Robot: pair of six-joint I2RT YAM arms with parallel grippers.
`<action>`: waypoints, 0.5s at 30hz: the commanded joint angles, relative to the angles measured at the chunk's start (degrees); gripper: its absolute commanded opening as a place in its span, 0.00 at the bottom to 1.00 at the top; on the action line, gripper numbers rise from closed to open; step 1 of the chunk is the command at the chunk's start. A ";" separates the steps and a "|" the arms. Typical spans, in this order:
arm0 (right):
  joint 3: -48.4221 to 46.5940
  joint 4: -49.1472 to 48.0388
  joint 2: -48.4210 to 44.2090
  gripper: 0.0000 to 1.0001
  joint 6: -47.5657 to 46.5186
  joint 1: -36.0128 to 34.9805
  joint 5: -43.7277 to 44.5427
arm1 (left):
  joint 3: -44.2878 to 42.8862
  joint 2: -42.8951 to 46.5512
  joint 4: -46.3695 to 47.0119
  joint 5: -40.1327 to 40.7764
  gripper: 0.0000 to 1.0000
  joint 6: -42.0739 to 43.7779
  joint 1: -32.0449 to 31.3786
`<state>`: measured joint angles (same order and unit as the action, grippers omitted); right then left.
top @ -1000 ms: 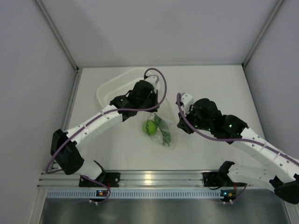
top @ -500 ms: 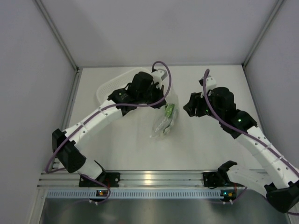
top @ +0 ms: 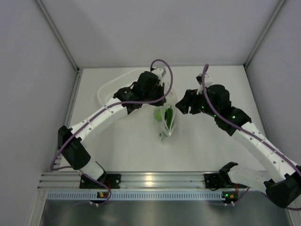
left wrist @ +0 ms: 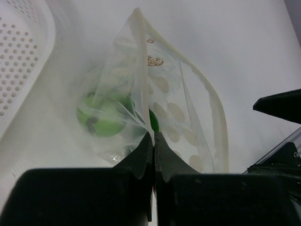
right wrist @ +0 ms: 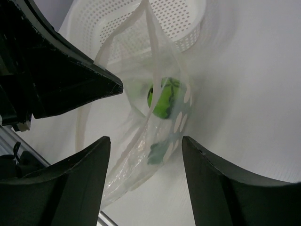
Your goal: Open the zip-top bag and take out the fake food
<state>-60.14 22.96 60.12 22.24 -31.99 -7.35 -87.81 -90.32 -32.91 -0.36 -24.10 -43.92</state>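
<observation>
Clear crinkly zip-top bag [top: 165, 123] w/ fake food [right wrist: 163, 100] inside, hanging mouth-up mid-table [top: 211, 150] betw. both arms, long axis approx. vertical, one lip pinched tight in left gripper [left wrist: 154, 141]; free lip just to its right, not yet in gap of wide-parted, empty right gripper [right wrist: 146, 146], prob. nearer tool for opening pull.

Clear zip-top bag [left wrist: 188, 108] hanging upright, mouth agape, lime-green fake food [left wrist: 101, 117] inside
</observation>
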 commanded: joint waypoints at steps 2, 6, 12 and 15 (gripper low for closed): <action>-4.63 -2.40 2.01 0.63 1.40 -2.81 4.80 | -3.86 -1.61 1.35 3.61 0.00 -3.58 -1.51; -7.27 -1.25 7.02 0.61 0.70 -4.49 8.74 | -5.00 -3.01 2.23 3.17 0.00 -4.73 -2.57; -8.24 2.78 11.60 0.31 -1.93 -4.40 20.77 | -4.13 -3.02 2.14 7.29 0.00 -6.05 -2.84; -5.09 4.46 10.29 0.20 -2.38 -3.52 24.83 | -2.64 -1.35 2.14 11.76 0.00 -5.79 -2.84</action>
<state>-65.49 26.09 72.16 21.08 -35.83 9.39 -90.43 -94.21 -32.97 5.56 -29.04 -46.72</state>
